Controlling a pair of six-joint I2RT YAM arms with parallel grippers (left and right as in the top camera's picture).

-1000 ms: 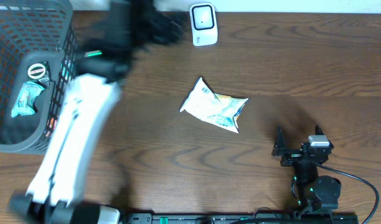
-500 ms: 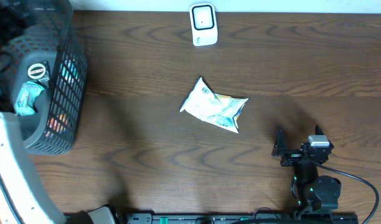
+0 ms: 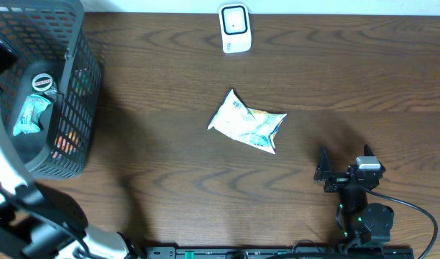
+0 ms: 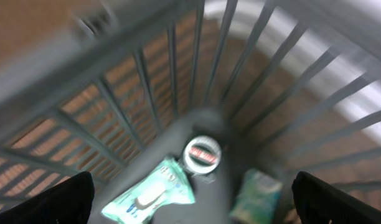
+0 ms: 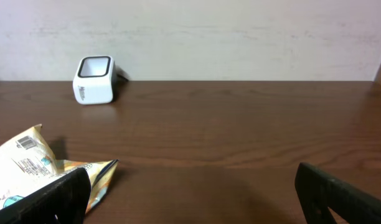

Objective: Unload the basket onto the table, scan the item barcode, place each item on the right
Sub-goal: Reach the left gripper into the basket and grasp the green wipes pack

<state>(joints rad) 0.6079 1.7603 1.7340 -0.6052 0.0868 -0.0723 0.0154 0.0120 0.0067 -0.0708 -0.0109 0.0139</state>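
A white barcode scanner [image 3: 235, 29] stands at the table's far edge, also visible as the scanner [image 5: 95, 79] in the right wrist view. A yellow-and-white snack bag [image 3: 249, 122] lies flat mid-table, and a barcode shows on the bag's corner [image 5: 25, 149]. My left gripper [image 4: 193, 208] is open above the inside of the grey basket [image 3: 76, 93]. Below it lie a teal packet [image 4: 156, 196], a round can [image 4: 202, 152] and a green packet [image 4: 256, 193], blurred. My right gripper [image 3: 344, 160] rests open and empty near the front right, facing the table's far edge.
The basket wall [image 4: 147, 81] fills the left wrist view. My white left arm [image 3: 8, 180] runs along the table's left edge from the front. A black cable [image 3: 414, 208] trails behind the right arm's base. A pale wall [image 5: 240, 31] backs the table.
My left arm has swung from beside the scanner leftward to over the basket, and its jaws have opened wider. The snack bag and the right arm have not moved.
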